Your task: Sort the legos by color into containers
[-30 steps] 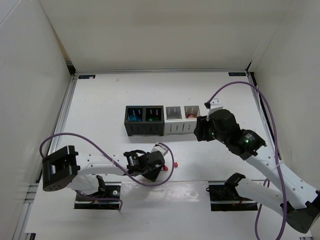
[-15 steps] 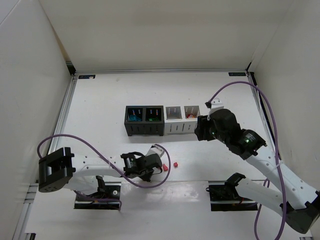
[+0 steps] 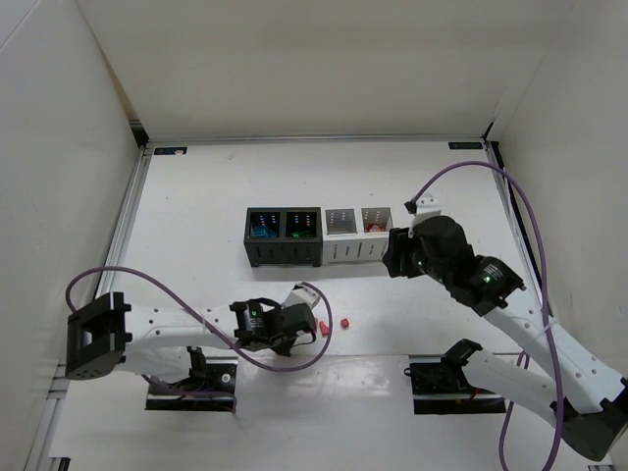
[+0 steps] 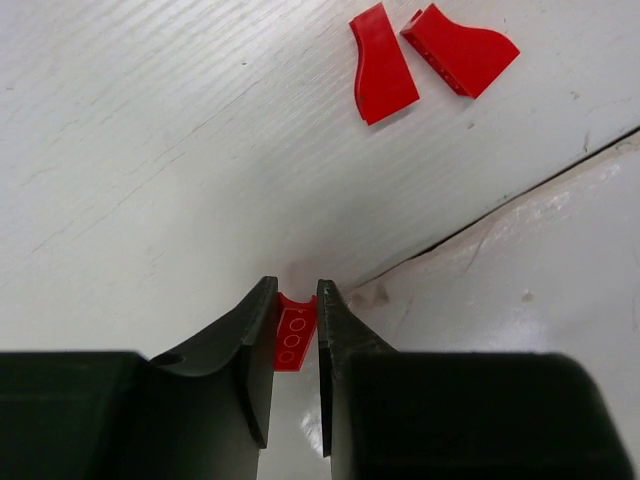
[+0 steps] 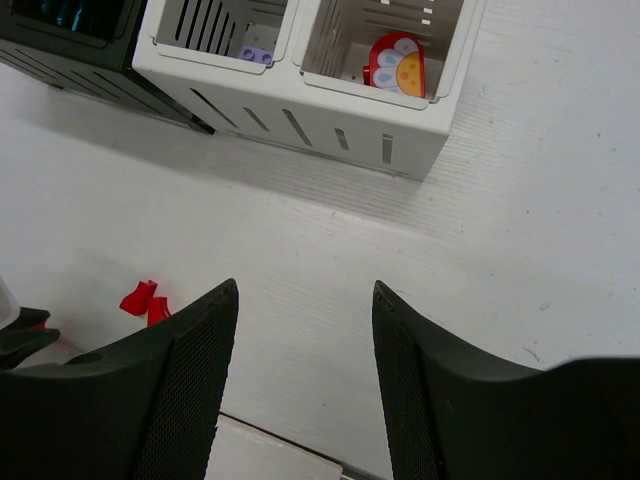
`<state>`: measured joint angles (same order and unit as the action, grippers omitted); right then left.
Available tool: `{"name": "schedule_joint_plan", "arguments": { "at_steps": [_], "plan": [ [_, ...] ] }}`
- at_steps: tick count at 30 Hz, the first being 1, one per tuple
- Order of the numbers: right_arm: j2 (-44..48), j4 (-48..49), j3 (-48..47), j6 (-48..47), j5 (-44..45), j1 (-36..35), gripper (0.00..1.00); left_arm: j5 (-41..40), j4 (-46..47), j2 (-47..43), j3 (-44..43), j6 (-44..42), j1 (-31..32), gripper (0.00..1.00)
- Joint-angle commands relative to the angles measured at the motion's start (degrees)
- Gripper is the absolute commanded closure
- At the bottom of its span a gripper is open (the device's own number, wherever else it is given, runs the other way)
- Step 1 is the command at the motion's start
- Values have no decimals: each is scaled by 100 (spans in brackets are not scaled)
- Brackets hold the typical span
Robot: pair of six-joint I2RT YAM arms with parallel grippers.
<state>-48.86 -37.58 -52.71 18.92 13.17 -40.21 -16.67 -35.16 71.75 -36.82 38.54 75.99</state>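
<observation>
At lower centre of the left wrist view, we found the left gripper (image 4: 295, 290) nearly shut on one red lego (image 4: 290, 342), a fingertip hold we judged might slip.

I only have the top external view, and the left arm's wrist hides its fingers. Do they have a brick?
Observer: Yes. The left wrist view shows the left gripper with its fingers closed on a red brick, low against the table.
Operator: Is any other red lying loose?
Observer: Two loose red pieces lie side by side on the table, ahead of those fingers.
Operator: Which bin takes red?
Observer: The right wrist view shows a printed red piece already inside the rightmost white bin.
</observation>
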Motion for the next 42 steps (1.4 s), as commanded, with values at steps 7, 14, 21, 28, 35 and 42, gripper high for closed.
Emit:
{"name": "schedule_joint_plan", "arguments": {
  "at_steps": [7, 14, 21, 28, 35, 42],
  "plan": [
    [201, 155, -46, -72, -7, 127, 40, -601, -834, -758, -747, -373, 65, 100],
    [289, 58, -20, 129, 256, 336, 40, -1111, -467, -820, -1494, -1512, -267, 100],
    [509, -188, -3, 525, 344, 1145, 42, 829, 1678, 397, -2957, -2807, -1823, 100],
    [790, -223, 111, 525, -218, 2059, 42, 2184, 1600, 2325, -5334, -3371, -2333, 100],
    [913, -258, 85, 411, -499, 2640, 42, 2598, 1117, 3653, -6952, -3599, -2457, 100],
    [852, -223, 103, 244, -851, 3089, 42, 2844, 1134, 4049, -7269, -3512, -2615, 100]
  ]
}}
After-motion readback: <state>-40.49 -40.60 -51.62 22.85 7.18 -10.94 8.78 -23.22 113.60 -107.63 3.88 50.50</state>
